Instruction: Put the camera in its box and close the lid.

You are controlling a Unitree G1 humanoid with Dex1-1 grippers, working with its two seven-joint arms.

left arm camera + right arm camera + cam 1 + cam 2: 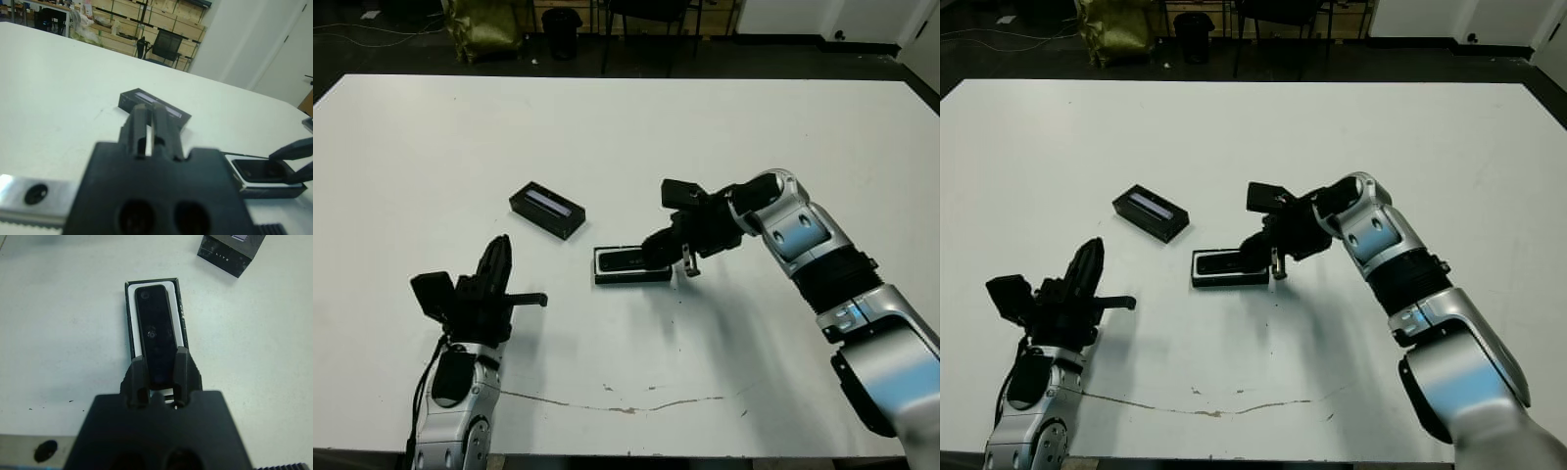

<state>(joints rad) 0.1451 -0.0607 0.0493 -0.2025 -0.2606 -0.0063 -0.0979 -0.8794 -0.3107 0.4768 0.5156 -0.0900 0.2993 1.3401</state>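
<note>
Camera (155, 338) lies inside its box (130, 323), which sits near the middle of the white counter (754, 137). The right gripper (160, 366) has its jaws around the camera's near end. The lid (546, 209) rests just beside the box. The left gripper (495, 262) hovers apart, jaws nearly closed and empty.

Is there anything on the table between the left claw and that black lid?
No. In the left eye view, only bare white table separates the left claw from the lid.
</note>
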